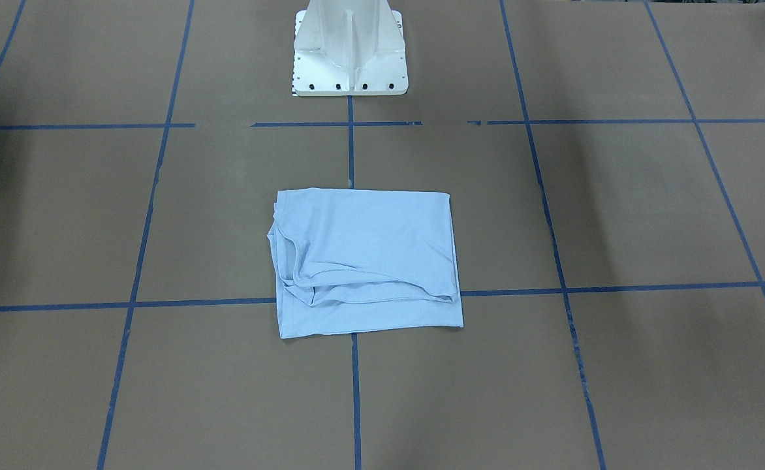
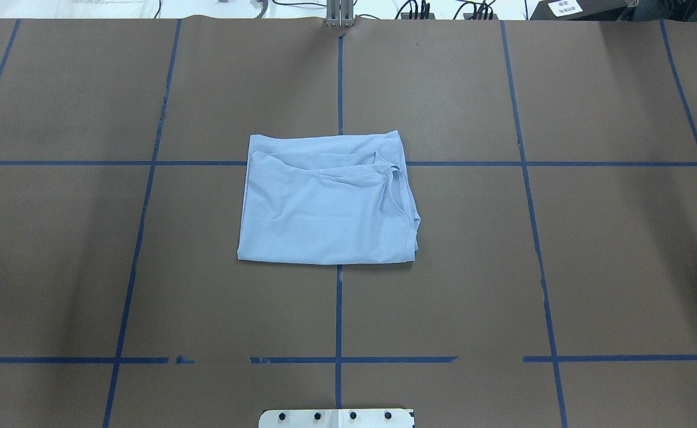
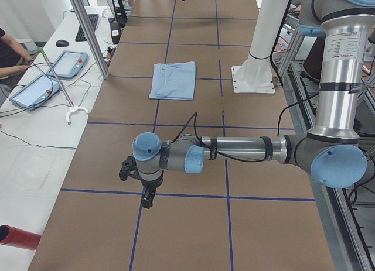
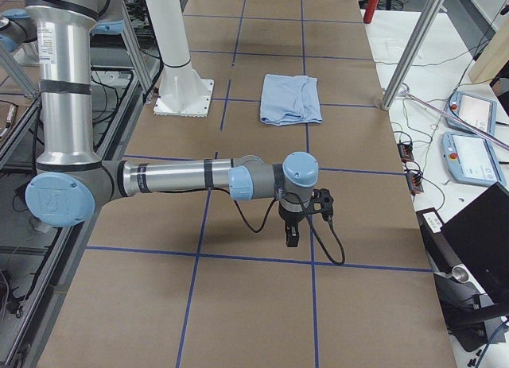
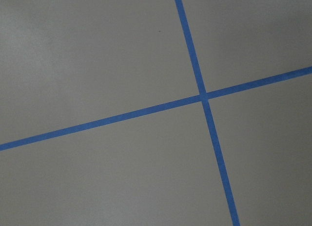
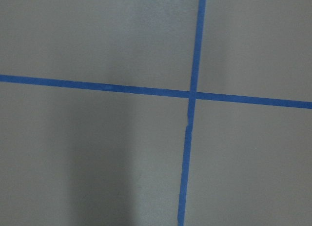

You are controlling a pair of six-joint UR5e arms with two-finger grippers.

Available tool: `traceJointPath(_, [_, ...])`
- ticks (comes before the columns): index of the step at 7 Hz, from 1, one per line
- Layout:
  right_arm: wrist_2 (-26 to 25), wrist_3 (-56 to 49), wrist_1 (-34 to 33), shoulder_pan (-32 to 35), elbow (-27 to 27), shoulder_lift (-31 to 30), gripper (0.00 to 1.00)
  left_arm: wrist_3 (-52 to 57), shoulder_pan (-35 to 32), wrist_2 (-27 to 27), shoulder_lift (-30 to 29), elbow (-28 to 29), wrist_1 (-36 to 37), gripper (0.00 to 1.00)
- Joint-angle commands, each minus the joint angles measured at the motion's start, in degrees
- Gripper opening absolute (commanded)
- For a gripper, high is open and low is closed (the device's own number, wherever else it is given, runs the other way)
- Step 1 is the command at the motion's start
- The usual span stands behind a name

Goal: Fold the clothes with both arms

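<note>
The light blue T-shirt (image 2: 325, 208) lies folded into a rough rectangle at the table's middle, also seen in the front view (image 1: 366, 261) and both side views (image 3: 174, 79) (image 4: 291, 98). Its collar edge (image 2: 407, 214) shows on one side; the print and label are hidden. My left gripper (image 3: 146, 198) hangs over the bare table far from the shirt, pointing down. My right gripper (image 4: 290, 237) does the same at the other end. I cannot tell if either is open or shut. Both wrist views show only brown table and crossing blue tape (image 5: 204, 95) (image 6: 192, 94).
The white pedestal base (image 1: 350, 52) stands behind the shirt. Blue tape lines grid the brown table (image 2: 146, 267). Side benches hold teach pendants (image 3: 35, 89) (image 4: 473, 157), cables and metal posts (image 3: 88, 31). A person's arm (image 3: 9, 54) is at the left bench.
</note>
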Motion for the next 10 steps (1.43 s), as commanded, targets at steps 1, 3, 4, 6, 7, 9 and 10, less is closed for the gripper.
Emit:
traceJointPath(1, [2.51,2.68,1.46,1.44,0.34,-1.63,1.0,-0.4,-0.03,0.4,-0.1,-0.06,-0.01,1.0])
traceJointPath(3, [9.49,1.02,0.93,5.14,-1.43,-1.71,1.0,-0.14,-0.03,0.31,-0.1,0.03,-0.01,1.0])
traceJointPath(4, [9.5,-0.65,0.76,5.32,-1.17,-1.98,1.0,-0.05,-0.03,0.23,-0.01,0.03,-0.09,1.0])
traceJointPath(6, [9.5,-1.19,0.23,4.88,-1.17,-1.72,1.0,-0.13,-0.03,0.05,-0.01,-0.06,-0.09,1.0])
traceJointPath(7, [9.41,-1.19,-0.29,5.05,-1.08,-1.63,1.0,-0.14,0.05,-0.04,-0.1,0.12,-0.09,1.0])
traceJointPath(9, [8.71,-1.19,-0.38,4.97,-0.99,-1.63,1.0,0.04,-0.03,-0.13,-0.18,0.2,-0.01,1.0])
traceJointPath(10, [8.62,-1.28,-0.38,4.44,-0.91,-1.63,1.0,0.04,0.05,-0.13,-0.27,0.21,-0.01,1.0])
